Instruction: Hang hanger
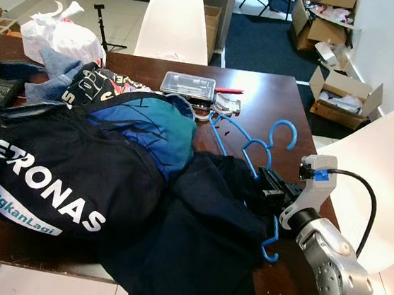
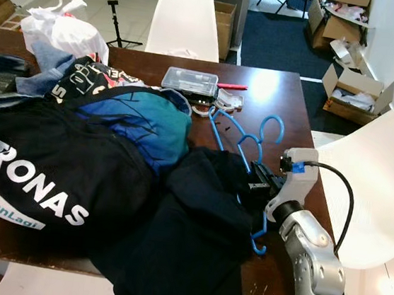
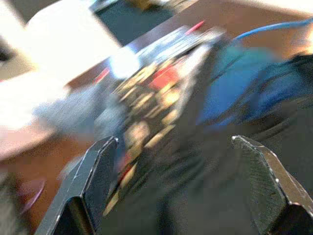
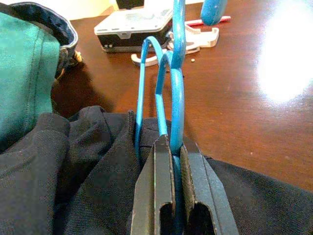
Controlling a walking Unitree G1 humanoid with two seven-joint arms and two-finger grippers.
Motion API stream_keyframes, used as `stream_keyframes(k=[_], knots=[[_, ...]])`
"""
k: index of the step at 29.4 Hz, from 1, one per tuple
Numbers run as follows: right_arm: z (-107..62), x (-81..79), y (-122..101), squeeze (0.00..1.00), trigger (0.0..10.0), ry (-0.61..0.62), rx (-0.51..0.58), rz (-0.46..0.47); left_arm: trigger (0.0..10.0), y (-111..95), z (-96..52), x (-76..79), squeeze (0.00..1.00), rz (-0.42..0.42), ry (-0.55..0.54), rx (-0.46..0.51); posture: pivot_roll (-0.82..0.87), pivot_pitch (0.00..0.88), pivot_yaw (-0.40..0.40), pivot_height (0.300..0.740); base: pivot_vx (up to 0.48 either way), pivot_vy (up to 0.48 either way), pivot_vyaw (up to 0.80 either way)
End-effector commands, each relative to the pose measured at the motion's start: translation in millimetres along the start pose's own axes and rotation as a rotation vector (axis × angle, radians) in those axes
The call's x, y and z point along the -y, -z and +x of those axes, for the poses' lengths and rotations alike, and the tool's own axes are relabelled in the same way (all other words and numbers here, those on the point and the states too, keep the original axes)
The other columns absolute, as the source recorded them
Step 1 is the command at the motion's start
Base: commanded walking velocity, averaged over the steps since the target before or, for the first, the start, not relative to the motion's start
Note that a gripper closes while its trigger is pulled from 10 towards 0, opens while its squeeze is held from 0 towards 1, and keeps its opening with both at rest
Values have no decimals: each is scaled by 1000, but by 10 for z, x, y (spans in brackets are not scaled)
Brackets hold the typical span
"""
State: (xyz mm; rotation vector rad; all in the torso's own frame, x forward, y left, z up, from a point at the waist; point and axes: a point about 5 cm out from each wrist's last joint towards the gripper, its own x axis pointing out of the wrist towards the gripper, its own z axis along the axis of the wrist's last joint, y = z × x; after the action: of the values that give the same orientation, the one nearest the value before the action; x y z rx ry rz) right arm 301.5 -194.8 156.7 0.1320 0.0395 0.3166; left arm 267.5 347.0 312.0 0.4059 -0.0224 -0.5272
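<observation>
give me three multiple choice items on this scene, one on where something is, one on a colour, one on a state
1. Where does the clear plastic box sit?
A. on the floor
B. on the table, past the clothes
C. on the white chair

2. What colour is the hanger?
A. blue
B. red
C. white

3. What state is the right gripper in?
A. wide open
B. shut on nothing
C. shut on the hanger

Key: 1 B, it rests on the brown tabletop; 2 A, its hook and bars are blue; 3 C, its fingers pinch a blue bar.
</observation>
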Motion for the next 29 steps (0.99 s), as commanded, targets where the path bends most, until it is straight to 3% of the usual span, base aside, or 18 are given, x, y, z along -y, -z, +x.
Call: stream_keyframes(k=[1,2,3,11,12,13,15,18,29], knots=[[-47,69,213,0,10000,43,-93,30,10000,76,-141,-160,0,-24,-91,-9,21,172,15,740,0,0,0],[-47,69,213,0,10000,43,-93,30,10000,76,-141,-160,0,-24,-91,-9,21,172,15,740,0,0,0],[-48,75,211,0,10000,43,-94,29,10000,146,-167,-254,0,-83,-150,26,21,179,12,740,0,0,0],[-49,80,207,0,10000,43,-95,28,10000,213,-144,-285,0,-115,-170,34,21,179,12,740,0,0,0],[-60,95,199,0,10000,46,-97,22,10000,264,-54,-252,0,-143,-136,54,-1,191,9,740,0,0,0],[-60,95,199,0,10000,46,-97,22,10000,264,-54,-252,0,-143,-136,54,-1,191,9,740,0,0,0],[-106,145,181,0,10000,57,-105,5,10000,312,144,-145,0,-183,-9,99,-27,208,0,740,0,0,0],[-144,186,171,0,10000,64,-114,-9,10000,349,244,-87,0,-201,73,105,-39,218,-9,740,0,0,0],[-247,303,122,0,10000,84,-138,-39,10000,498,373,-128,0,-232,59,50,-79,258,-32,740,0,0,0]])
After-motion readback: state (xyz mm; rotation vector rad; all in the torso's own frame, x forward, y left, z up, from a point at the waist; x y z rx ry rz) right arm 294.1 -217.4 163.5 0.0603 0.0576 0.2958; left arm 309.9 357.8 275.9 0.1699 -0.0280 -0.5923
